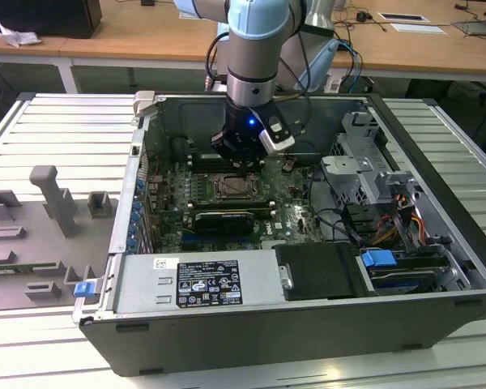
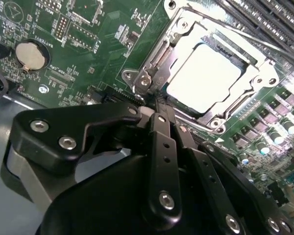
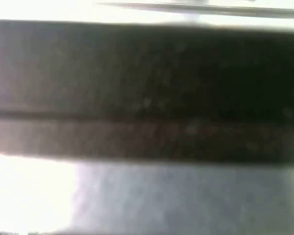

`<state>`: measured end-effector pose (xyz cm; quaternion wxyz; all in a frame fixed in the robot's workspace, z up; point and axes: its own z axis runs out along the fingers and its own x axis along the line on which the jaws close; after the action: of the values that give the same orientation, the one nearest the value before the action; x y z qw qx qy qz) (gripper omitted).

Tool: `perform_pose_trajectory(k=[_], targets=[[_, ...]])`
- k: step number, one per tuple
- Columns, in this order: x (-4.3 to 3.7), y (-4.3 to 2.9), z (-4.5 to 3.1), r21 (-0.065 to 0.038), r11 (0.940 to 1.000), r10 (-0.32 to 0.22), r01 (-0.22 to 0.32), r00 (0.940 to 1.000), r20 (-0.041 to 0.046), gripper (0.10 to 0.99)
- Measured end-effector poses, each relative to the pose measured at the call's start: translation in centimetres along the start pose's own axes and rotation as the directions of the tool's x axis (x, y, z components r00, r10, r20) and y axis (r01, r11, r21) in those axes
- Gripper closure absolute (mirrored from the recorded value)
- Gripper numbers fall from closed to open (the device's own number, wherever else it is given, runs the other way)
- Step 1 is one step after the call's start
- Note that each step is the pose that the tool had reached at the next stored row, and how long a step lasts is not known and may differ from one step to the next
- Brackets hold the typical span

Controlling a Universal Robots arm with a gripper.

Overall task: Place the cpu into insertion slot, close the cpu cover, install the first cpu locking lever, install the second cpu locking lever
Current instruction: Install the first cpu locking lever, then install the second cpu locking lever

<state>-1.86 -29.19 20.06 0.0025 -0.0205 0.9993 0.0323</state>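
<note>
Presently, items as seen:

- Pincer (image 2: 159,105): black, fingers pressed together, clenched on nothing; tips sit at the socket's corner, just beside the hinge end of the frame. In the exterior view, pincer (image 1: 241,162) hangs low inside the PC case (image 1: 437,308), over the board.
- Cpu (image 2: 206,78): silvery-beige top, lying flat in the insertion slot (image 2: 220,115), seen through the cut-out.
- Cpu cover (image 2: 161,58): metal frame down flat around the chip.
- Thin lever rod (image 2: 245,39): runs along the far side of the cover, next to the memory slots (image 2: 264,19); whether latched, cannot tell.
- Green circuit board (image 2: 103,58): w/ round coin cell (image 2: 29,55) well apart from the socket.
- Worktop (image 1: 57,138): ribbed grey, carries the case; grey fixture blocks (image 1: 53,203) at the exterior view's left.
</note>
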Motion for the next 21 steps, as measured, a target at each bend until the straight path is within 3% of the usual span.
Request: perform_pose_trajectory(k=[1, 3, 6, 21], targets=[[-0.09, 0.15, -0.1, -0.005, 1.0, 0.0, 0.0, 1.0, 0.0028, 0.98], [-0.09, 0.2, -1.08, -0.004, 1.0, 0.0, 0.0, 1.0, 0.0024, 0.98], [-0.09, 0.23, -1.54, -0.004, 1.0, 0.0, 0.0, 1.0, 0.0026, 0.98], [-0.08, -0.08, -1.57, -0.004, 1.0, 0.0, 0.0, 1.0, 0.0024, 0.98]])
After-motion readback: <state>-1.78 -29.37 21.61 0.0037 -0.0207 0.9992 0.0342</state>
